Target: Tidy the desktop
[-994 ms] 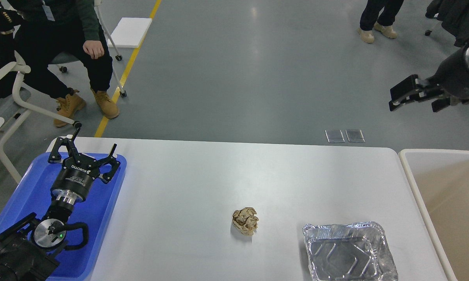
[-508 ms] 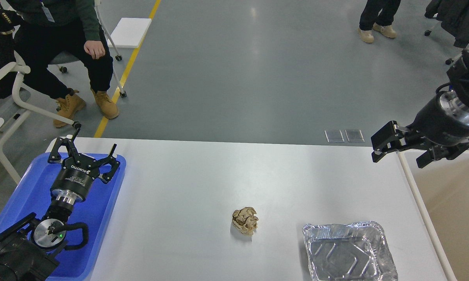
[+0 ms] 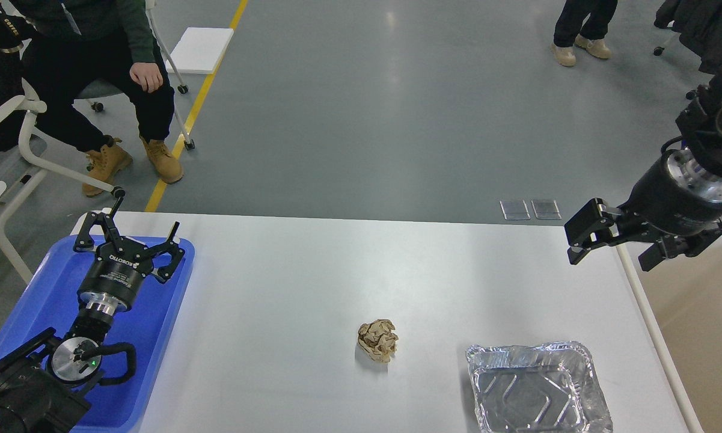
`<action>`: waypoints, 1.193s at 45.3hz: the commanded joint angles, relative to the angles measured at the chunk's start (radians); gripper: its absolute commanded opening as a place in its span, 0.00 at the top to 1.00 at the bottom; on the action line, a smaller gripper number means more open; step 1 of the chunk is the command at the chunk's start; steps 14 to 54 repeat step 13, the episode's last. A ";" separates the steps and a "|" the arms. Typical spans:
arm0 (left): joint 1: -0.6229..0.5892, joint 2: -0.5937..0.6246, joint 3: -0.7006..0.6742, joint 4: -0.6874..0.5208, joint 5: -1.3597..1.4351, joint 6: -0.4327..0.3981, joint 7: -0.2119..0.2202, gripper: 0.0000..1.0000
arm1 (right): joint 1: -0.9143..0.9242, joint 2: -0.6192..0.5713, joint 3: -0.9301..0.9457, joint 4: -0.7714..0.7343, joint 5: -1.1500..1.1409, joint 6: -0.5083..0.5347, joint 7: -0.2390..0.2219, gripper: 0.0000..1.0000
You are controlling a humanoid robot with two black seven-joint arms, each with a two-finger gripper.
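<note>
The white desktop [image 3: 361, 282] holds a crumpled brown paper ball [image 3: 377, 340] near its front middle and an empty foil tray [image 3: 538, 389] at the front right. My left gripper [image 3: 147, 214] is open and empty, above the far end of the blue tray [image 3: 156, 325] at the left. My right gripper [image 3: 607, 263] is open and empty. It hovers high over the desktop's far right corner, well behind the foil tray.
A beige bin with a cream rim [image 3: 644, 300] stands against the desktop's right edge. A seated person [image 3: 96, 78] and chair [image 3: 24, 150] are beyond the far left corner. Another person's feet [image 3: 577, 48] stand on the grey floor far right.
My right gripper has come down and to the left, from high at the right edge to still high over the desktop's far right corner. The left arm, paper ball and foil tray have not moved.
</note>
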 commanded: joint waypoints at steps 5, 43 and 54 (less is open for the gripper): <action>0.001 0.000 0.000 0.000 0.000 0.000 -0.001 0.01 | -0.002 0.085 0.046 0.003 0.000 -0.054 -0.001 0.00; 0.000 0.000 0.000 0.000 0.000 0.000 -0.001 0.01 | -0.006 0.096 0.052 0.001 0.000 -0.056 -0.001 0.00; 0.000 0.000 0.000 0.000 0.000 0.000 -0.001 0.01 | -0.006 0.096 0.052 0.001 0.000 -0.056 -0.001 0.00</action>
